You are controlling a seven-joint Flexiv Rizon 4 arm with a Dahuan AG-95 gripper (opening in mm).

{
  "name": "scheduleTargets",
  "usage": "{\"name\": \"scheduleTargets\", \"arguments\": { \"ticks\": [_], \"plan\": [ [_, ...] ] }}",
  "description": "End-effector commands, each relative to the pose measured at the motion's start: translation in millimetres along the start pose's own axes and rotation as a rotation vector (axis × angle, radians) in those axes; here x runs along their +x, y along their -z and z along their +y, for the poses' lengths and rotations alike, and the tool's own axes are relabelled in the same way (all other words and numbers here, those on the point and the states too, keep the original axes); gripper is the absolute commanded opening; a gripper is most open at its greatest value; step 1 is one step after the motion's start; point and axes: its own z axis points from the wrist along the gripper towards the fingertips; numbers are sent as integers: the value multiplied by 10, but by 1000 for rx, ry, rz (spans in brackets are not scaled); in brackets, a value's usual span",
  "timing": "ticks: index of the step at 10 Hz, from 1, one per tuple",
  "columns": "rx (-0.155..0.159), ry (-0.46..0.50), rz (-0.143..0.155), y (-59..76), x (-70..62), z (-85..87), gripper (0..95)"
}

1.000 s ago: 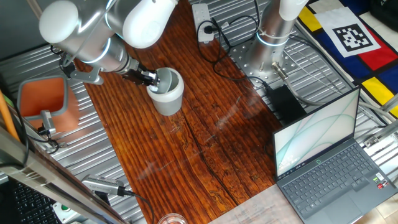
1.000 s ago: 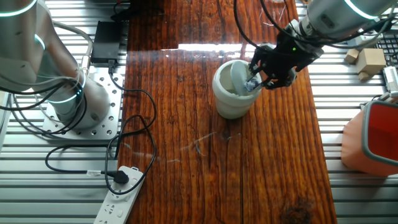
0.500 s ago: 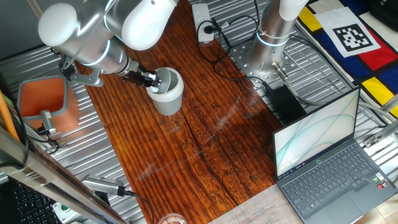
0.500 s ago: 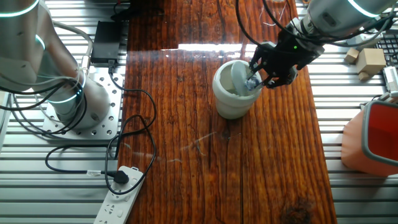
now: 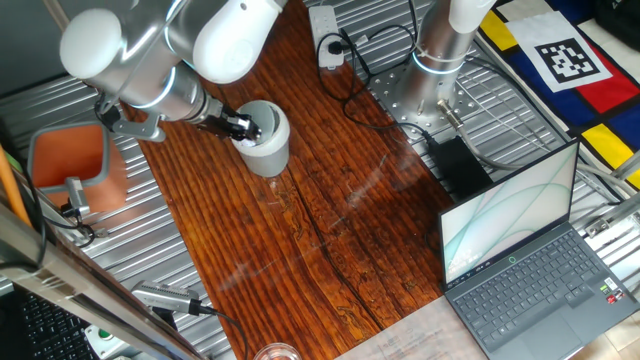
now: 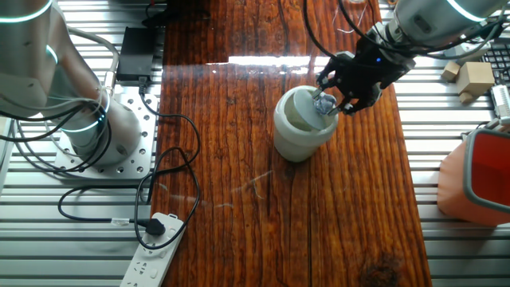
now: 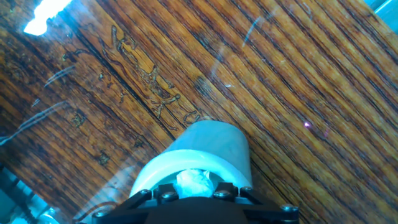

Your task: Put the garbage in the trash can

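The trash can (image 5: 265, 140) is a pale grey-white round cup on the dark wooden board. It also shows in the other fixed view (image 6: 301, 127) and in the hand view (image 7: 208, 152), and it looks slightly tipped. My gripper (image 5: 243, 126) sits at the cup's rim, as the other fixed view (image 6: 327, 102) also shows. It is shut on the garbage (image 6: 323, 104), a small whitish-blue crumpled wad. In the hand view the wad (image 7: 194, 182) sits between my fingers, just over the cup's mouth.
An orange square-topped container (image 5: 70, 160) stands left of the board, and shows at the right edge of the other fixed view (image 6: 478, 171). An open laptop (image 5: 530, 260), a power strip (image 6: 155, 247), cables and the arm's base (image 6: 80, 119) surround the board. Wooden blocks (image 6: 470, 76) lie near the container.
My gripper has moved slightly along the board with the wad still in it. The cup has shifted with it and tipped a little.
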Motion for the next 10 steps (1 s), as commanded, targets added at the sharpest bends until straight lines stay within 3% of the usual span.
{"name": "scheduleTargets", "arguments": {
  "ticks": [1,10],
  "plan": [
    [5,-24,-4,-13,17,6,0],
    [-7,-111,27,-36,90,62,0]
  ]
}}
